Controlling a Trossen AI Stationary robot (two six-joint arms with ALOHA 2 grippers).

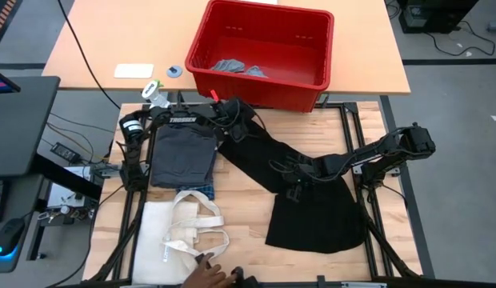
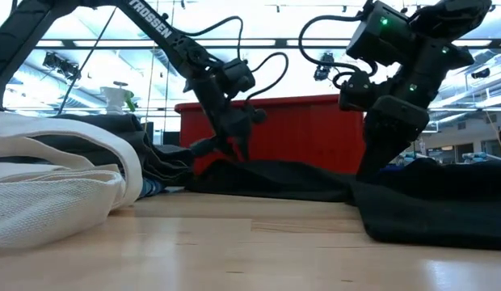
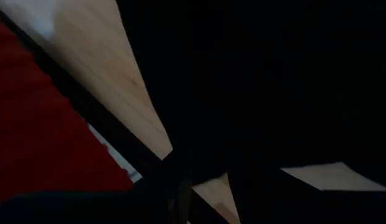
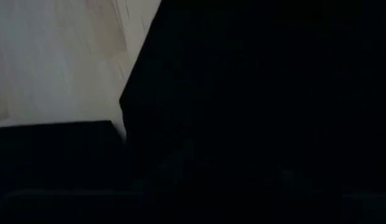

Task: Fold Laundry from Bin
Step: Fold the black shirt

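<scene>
Cream canvas lies nearest: a tote bag (image 1: 172, 240) with long handles at the table's (image 1: 240, 232) front left, and a person's hand (image 1: 206, 276) touches its front edge. Just behind the bag, a folded dark grey piece (image 1: 182, 154) rests on a blue plaid shirt (image 1: 202, 190), of which only a sliver shows.

A large black piece (image 1: 312, 204) spreads diagonally across the middle of the table, from its broad end at the front right up to a narrow end near the bin (image 1: 260, 52). The right gripper (image 1: 294, 190) presses down on the broad part; its fingers are buried in the dark cloth, and I cannot tell whether they pinch it. The left gripper (image 1: 232, 120) sits low at the narrow far end, just before the bin; its fingers are likewise lost against the black fabric.

Farthest back, the red bin stands beyond the table's far edge with smaller light grey pieces (image 1: 236, 67) inside.
</scene>
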